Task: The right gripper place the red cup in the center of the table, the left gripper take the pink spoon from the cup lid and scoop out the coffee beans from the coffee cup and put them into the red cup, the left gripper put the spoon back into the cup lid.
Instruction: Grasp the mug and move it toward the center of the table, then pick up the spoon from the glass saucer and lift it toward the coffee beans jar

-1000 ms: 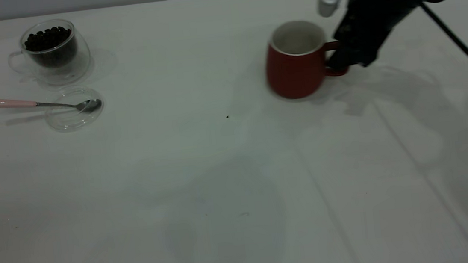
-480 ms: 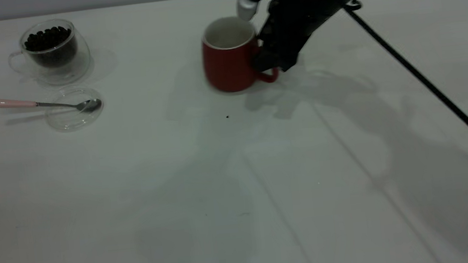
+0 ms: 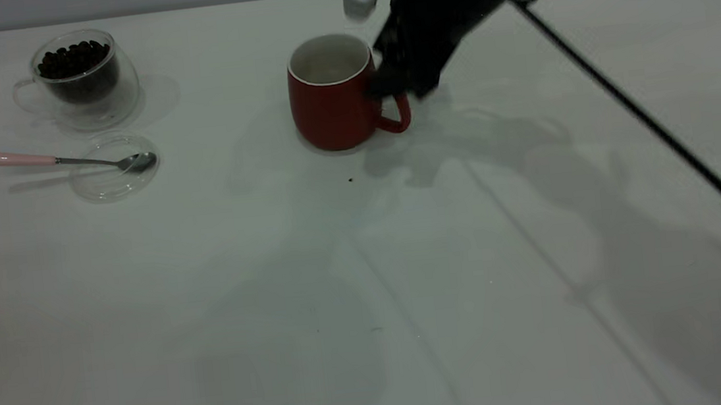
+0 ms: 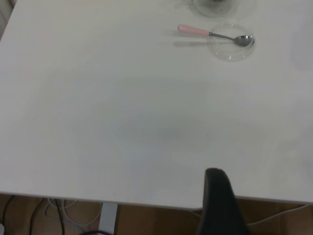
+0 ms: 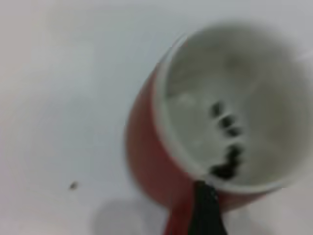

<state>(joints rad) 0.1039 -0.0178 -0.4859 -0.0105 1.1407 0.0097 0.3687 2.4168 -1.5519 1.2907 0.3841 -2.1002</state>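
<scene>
The table [image 3: 366, 261] carries the red cup [image 3: 331, 103], coffee cup [image 3: 84, 80] and cup lid [image 3: 112, 180].

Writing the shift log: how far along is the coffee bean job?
Early. The red cup stands near mid-table, the right gripper at its handle. The pink spoon lies untouched on the cup lid; the coffee cup is full of beans. Scooping and spoon return remain.

Brightness: dim and greyish in the exterior view, brighter in the left wrist view.
Shadows: soft grey ones spread over the table [image 3: 209, 276], nearer the camera than the right gripper [image 3: 389, 84].
Blur: right wrist view smeared; the red cup [image 5: 195, 147] has soft edges.
Glare: small glint on the pink spoon [image 3: 75, 161].
</scene>
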